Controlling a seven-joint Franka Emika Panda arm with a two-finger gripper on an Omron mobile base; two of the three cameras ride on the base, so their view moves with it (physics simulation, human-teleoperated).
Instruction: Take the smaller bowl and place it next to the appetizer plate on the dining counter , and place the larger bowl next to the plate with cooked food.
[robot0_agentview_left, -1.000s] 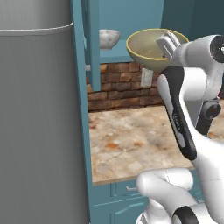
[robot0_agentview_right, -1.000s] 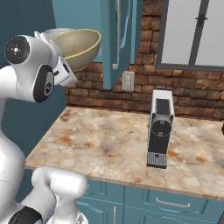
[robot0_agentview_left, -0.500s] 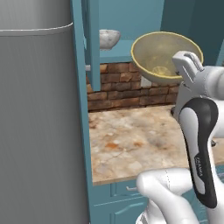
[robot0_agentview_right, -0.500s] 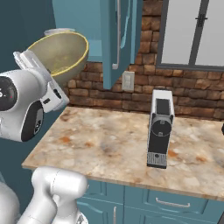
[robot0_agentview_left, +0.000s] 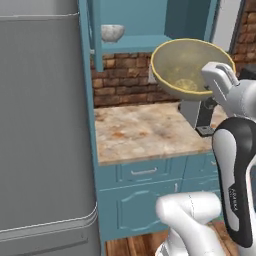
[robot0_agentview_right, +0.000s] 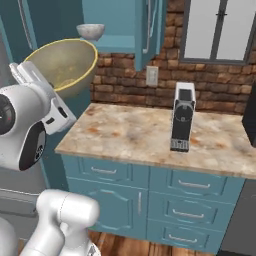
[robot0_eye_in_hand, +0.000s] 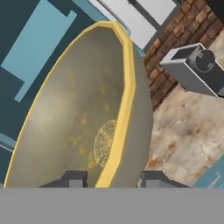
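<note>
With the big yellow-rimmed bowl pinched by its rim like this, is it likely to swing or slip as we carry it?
Probably rigid: the larger bowl keeps its round shape though tilted. The tool pinches only the rim wall, so the wide bowl may pivot. Its smooth-looking surface could slip; move gently.

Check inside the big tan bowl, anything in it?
Nothing loose shows inside the larger bowl: bare mottled tan wall with a round pattern at the bottom. The fingers grip its yellow rim and cover a bit there.
</note>
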